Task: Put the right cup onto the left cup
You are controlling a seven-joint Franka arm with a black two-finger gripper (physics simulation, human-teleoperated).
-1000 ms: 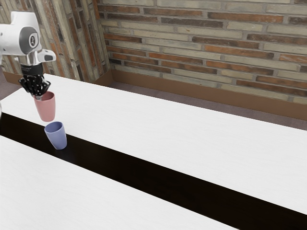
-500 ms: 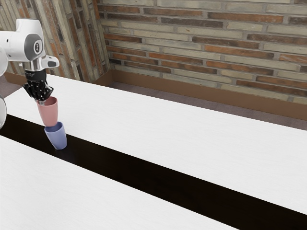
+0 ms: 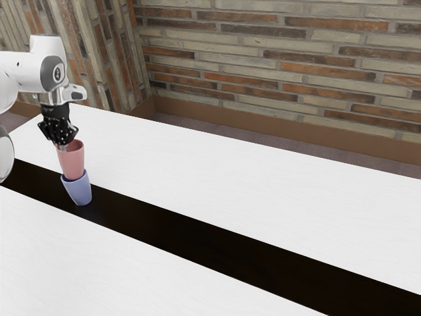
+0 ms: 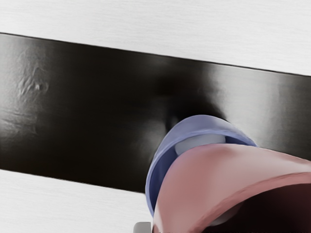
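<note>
Over blue cup, pink cup near upright, mouth up.

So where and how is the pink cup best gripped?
Probably at its rim, from above: the pink cup has its mouth up, its thin wall suits a pinch by the claw, and its narrower base is left free for the blue cup.
</note>
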